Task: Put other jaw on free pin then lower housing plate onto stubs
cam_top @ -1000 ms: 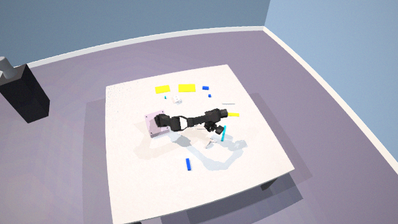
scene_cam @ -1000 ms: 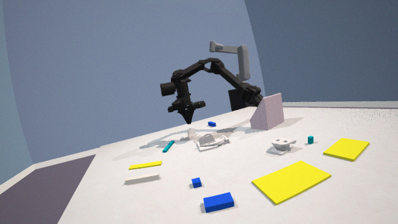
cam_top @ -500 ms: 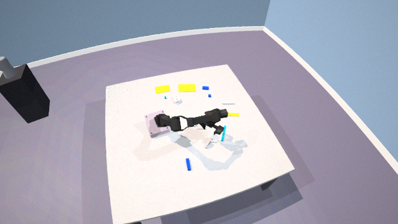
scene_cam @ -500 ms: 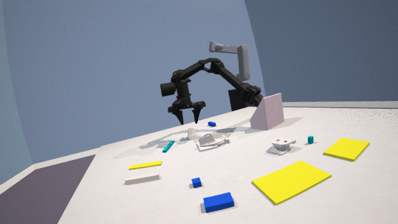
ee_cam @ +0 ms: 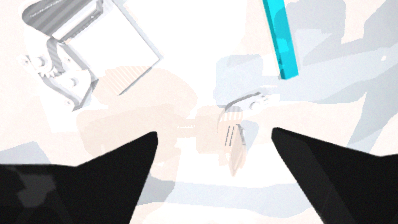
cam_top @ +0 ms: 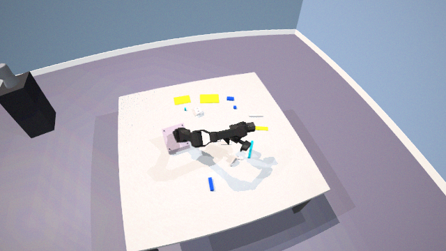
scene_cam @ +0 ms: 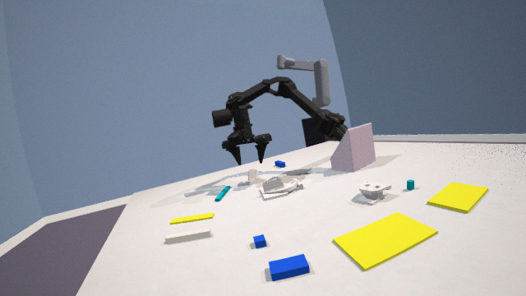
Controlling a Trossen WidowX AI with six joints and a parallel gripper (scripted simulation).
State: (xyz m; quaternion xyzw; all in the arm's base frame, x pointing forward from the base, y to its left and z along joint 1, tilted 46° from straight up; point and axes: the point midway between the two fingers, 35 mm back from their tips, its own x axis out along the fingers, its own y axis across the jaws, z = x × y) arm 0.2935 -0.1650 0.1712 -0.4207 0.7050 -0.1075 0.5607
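Note:
My gripper (scene_cam: 251, 164) (ee_cam: 214, 134) is open and empty, raised above the table, fingers pointing down. The loose white jaw (cam_top: 233, 160) (scene_cam: 252, 177) (ee_cam: 234, 155) lies on the table below the fingers, its pad below the gap between the fingertips in the wrist view. The white base (scene_cam: 272, 197) (ee_cam: 122, 42) lies beside it, at upper left in the wrist view, mostly hidden by the arm in the top view. The mounted jaw (scene_cam: 273, 185) (ee_cam: 65, 15) with its ribbed pad is on the base. The white housing plate (cam_top: 198, 111) (scene_cam: 373, 187) stands apart, its two holes showing.
A teal bar (cam_top: 250, 150) (scene_cam: 222, 193) (ee_cam: 281, 40) lies close to the loose jaw. A yellow strip (cam_top: 261, 128) (scene_cam: 192, 219), a white bar (scene_cam: 188, 236), blue blocks (scene_cam: 288, 267) (cam_top: 210, 184) and yellow sheets (scene_cam: 385, 240) (cam_top: 182, 100) lie around. The pink block (scene_cam: 362, 148) is by the arm's base.

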